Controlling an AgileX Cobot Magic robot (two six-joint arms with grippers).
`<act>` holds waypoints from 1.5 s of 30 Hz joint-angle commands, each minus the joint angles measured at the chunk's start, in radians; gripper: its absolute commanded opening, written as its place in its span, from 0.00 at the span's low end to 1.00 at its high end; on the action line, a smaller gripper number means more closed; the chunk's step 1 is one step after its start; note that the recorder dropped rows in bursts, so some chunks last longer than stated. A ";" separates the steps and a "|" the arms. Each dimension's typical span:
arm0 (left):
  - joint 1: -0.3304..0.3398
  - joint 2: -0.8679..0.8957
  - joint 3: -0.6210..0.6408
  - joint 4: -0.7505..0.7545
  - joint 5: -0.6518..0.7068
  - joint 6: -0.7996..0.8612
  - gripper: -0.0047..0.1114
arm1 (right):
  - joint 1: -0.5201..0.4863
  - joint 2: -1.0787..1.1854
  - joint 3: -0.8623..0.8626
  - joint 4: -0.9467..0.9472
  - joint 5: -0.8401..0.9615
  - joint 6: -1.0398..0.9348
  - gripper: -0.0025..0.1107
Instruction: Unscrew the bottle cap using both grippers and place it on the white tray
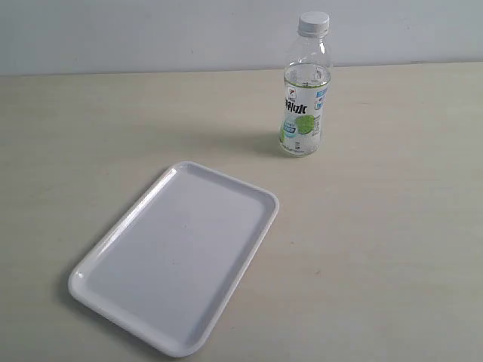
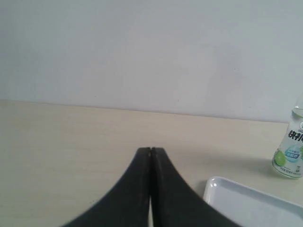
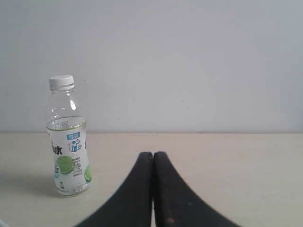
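Closest to each wrist camera, the left gripper (image 2: 150,150) and the right gripper (image 3: 153,154) show smooth, matte black fingers pressed together tip to tip, with nothing between them. Both hang above the pale, faintly grained bench (image 1: 392,226), apart from everything on it.

Nearest in the exterior view lies the white tray (image 1: 181,256), a glossy rectangle with rounded corners and a low raised rim, set at an angle and bare. Beyond it, well apart, the bottle (image 1: 303,105) stands upright. It is clear thin plastic with a blue, white and green label, and it seems to hold some clear liquid, though the glare makes this uncertain. The ribbed white cap (image 1: 313,23) sits on its neck. A plain grey wall (image 1: 151,30) closes the scene.

The task looks to be at its very start, with the approach not yet made. The next move likely calls for both grippers to open, one clamping the slippery body firmly while the other settles squarely over the cap to twist.
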 commanded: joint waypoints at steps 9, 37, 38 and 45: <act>0.001 -0.006 0.003 0.004 -0.001 0.000 0.04 | 0.002 -0.007 0.004 -0.010 -0.115 -0.021 0.02; 0.001 -0.006 0.003 0.004 -0.001 0.000 0.04 | 0.002 -0.005 0.004 -0.006 -0.213 0.425 0.02; 0.001 -0.006 0.003 0.004 -0.001 0.000 0.04 | 0.002 -0.005 0.004 -0.006 -0.220 0.415 0.02; 0.001 -0.006 0.003 0.004 -0.001 0.000 0.04 | 0.002 -0.003 0.004 0.029 -0.376 0.230 0.02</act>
